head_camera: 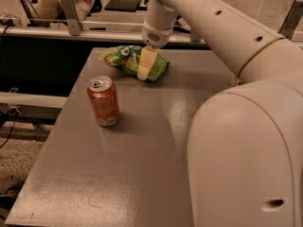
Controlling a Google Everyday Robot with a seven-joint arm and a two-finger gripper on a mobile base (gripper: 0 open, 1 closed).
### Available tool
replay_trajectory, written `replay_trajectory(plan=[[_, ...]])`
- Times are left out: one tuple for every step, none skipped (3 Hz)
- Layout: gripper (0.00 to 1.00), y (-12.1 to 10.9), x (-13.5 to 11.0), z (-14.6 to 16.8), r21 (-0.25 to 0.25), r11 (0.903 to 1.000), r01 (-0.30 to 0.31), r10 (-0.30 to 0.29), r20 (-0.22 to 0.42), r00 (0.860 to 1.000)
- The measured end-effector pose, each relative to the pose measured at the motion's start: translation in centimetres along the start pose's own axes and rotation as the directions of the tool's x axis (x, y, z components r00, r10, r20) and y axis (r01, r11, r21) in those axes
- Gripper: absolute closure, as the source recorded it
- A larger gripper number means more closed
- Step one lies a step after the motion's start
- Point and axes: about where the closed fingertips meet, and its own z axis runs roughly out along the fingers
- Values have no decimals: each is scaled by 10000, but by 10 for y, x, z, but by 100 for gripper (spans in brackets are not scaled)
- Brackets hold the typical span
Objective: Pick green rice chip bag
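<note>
claw (143,72) at green rice chip bag (120,56), covering its middle

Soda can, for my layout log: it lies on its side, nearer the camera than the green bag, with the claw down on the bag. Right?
No. The camera view shows the soda can standing upright, not on its side. It is nearer the camera than the green rice chip bag, and the claw is down on that bag.

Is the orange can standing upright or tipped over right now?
Upright: the can stands on its base, lid up. The pincer is at the green rice chip bag.
</note>
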Motion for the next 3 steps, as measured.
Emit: replay_trajectory(plan=[[54, 0, -1, 5, -136, 9999, 60, -61, -74, 10000], [78, 6, 1, -11, -97, 9991, 407, -407, 18, 9992], [99, 14, 4, -42, 137, 9962, 864, -867, 201, 9960]])
